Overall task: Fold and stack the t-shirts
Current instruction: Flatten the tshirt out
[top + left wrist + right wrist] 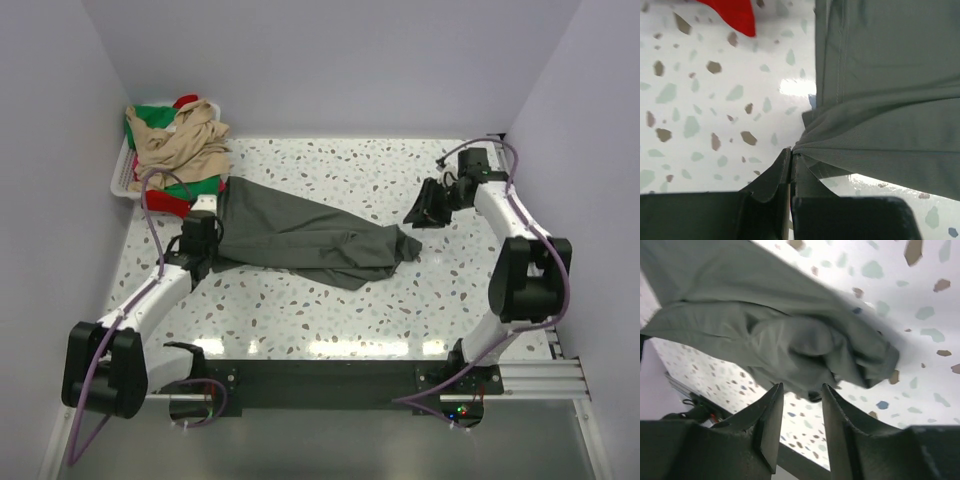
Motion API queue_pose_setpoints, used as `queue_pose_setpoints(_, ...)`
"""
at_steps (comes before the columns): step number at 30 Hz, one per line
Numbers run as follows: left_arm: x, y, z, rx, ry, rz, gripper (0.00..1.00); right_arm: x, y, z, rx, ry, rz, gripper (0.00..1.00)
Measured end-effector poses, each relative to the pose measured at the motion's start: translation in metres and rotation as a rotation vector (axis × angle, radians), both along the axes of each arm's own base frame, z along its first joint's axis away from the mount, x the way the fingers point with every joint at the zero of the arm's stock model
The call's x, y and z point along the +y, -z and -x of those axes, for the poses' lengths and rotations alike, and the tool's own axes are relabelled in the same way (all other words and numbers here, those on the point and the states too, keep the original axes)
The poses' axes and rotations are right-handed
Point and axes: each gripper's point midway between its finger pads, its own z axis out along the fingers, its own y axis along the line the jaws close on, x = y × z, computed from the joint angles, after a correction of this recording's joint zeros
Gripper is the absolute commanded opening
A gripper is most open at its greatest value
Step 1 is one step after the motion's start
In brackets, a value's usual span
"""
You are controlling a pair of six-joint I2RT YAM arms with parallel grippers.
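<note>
Grey tee (300, 240) long axis L-R, L claw (791, 155) pinching its end.

text: none legible | labels: perhaps hidden in folds

A large t-shirt (300, 238) lies across the table's (330, 165) middle. Behind its left end, a basket (118, 180) heaped with shirts (185, 140) occupies the far-left corner.
</note>
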Motion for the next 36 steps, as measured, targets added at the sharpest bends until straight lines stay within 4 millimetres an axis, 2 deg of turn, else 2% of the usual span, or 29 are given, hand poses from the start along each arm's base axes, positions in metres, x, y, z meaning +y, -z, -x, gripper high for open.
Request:
queue_pose_setpoints(2,-0.006,0.021,0.007,0.058,0.029,0.018,0.00,-0.002,0.035,0.004,0.086,0.004,0.009,0.46)
queue_pose_setpoints(4,-0.011,0.027,0.009,0.075,0.054,0.039,0.00,-0.003,0.052,0.019,0.144,0.006,0.013,0.47)
queue_pose_setpoints(10,-0.020,0.023,0.001,0.042,0.089,0.075,0.00,0.008,0.053,0.037,0.130,-0.027,0.007,0.47)
queue_pose_setpoints(17,-0.022,0.021,-0.001,0.030,0.097,0.083,0.00,0.033,0.076,0.057,0.171,-0.111,0.017,0.46)
queue_pose_setpoints(25,-0.022,0.021,-0.002,0.028,0.096,0.084,0.00,0.025,0.099,0.064,0.216,-0.109,0.072,0.46)
queue_pose_setpoints(32,-0.023,0.020,-0.003,0.022,0.097,0.084,0.00,0.027,0.113,0.067,0.242,-0.126,0.078,0.43)
queue_pose_setpoints(35,-0.023,0.020,-0.003,0.022,0.097,0.085,0.00,0.029,0.118,0.067,0.247,-0.131,0.078,0.40)
queue_pose_setpoints(36,-0.023,0.020,-0.003,0.021,0.097,0.085,0.00,0.029,0.119,0.066,0.246,-0.132,0.079,0.35)
